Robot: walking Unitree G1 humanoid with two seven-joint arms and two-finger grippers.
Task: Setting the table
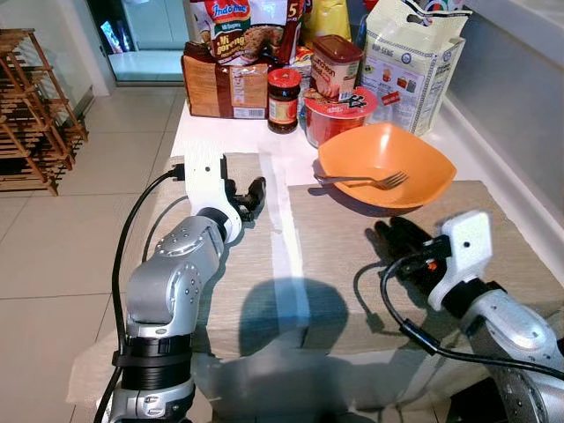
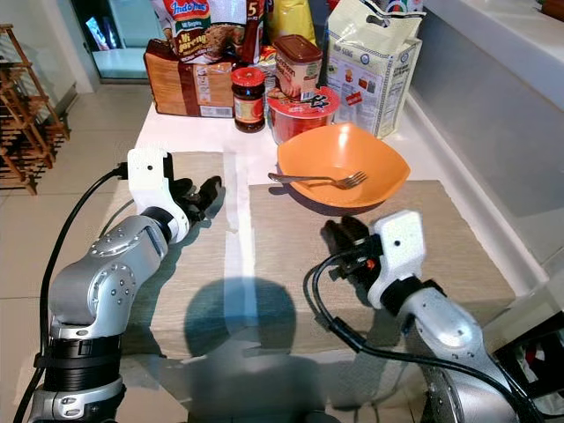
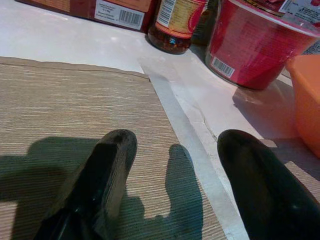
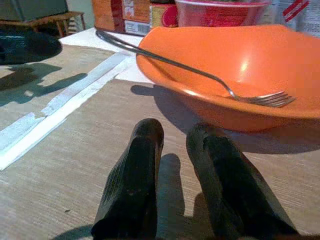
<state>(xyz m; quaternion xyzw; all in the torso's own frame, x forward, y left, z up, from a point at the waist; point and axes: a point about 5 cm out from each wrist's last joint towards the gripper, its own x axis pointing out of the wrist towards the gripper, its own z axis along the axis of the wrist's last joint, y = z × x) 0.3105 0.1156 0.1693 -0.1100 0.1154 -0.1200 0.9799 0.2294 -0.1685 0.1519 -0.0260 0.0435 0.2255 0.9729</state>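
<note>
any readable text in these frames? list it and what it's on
"Indomie": noodle pack at the back of the table.
"5": same pack, upper right corner.
Jar, red cup, brown box, brown tub and white bag carry labels and barcodes, too small or blurred to read.
</note>
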